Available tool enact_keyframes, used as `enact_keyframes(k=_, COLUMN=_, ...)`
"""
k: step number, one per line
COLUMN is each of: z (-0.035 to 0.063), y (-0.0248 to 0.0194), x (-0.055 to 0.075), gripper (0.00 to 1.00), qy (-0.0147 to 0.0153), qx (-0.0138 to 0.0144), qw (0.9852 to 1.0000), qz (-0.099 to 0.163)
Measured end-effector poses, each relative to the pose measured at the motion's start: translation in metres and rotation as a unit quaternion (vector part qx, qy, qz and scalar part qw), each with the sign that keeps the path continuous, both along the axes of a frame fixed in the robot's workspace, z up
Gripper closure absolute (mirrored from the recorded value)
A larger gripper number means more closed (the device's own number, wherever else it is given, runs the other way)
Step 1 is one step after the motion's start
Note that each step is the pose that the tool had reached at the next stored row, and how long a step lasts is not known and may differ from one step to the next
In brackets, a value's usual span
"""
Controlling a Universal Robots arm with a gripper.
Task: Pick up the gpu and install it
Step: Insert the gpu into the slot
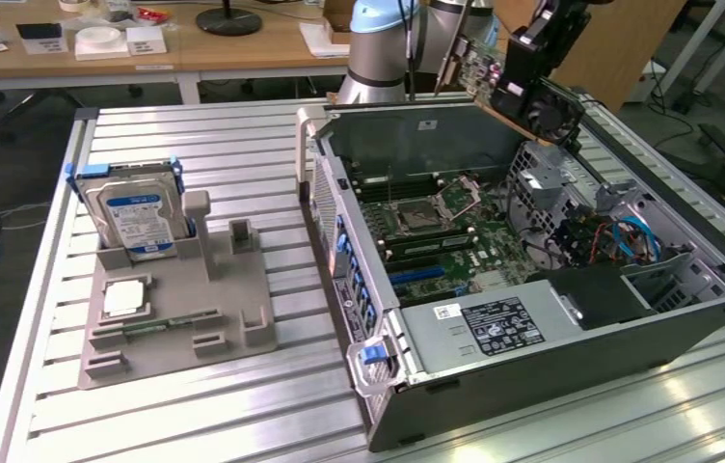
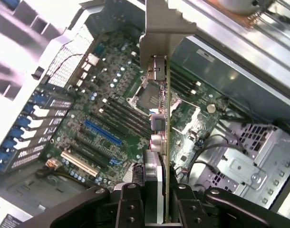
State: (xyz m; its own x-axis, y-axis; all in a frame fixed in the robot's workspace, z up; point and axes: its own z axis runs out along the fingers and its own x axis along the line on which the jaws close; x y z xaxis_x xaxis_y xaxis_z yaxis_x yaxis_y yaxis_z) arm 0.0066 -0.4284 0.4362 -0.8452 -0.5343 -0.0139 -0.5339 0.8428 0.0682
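Jaws clamped on gpu [image 1: 532, 96]; card tilted above computer case [image 1: 555, 371]

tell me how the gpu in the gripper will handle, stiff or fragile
Probably stiff: the gpu looks straight edge-on in the gripper. Likely fragile, given its exposed fan and components. Thin, so it may pivot if bumped.

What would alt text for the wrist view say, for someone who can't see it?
The pincer grips the gpu, a thin card seen edge-on with a metal bracket at its far end, held over the green motherboard inside an open computer case. A blue slot lies on the board, with a silver cage beside it.
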Motion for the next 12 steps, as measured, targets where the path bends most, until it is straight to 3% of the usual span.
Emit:
enact_keyframes(k=6, z=-0.0017, y=0.0000, x=0.0000, gripper=0.72, qy=0.0000, qx=0.0000, qw=0.9987, qz=0.052)
enact_keyframes(k=12, z=-0.0059, y=0.0000, x=-0.0001, gripper=0.72, qy=0.0000, qx=0.0003, qw=0.9948, qz=0.101)
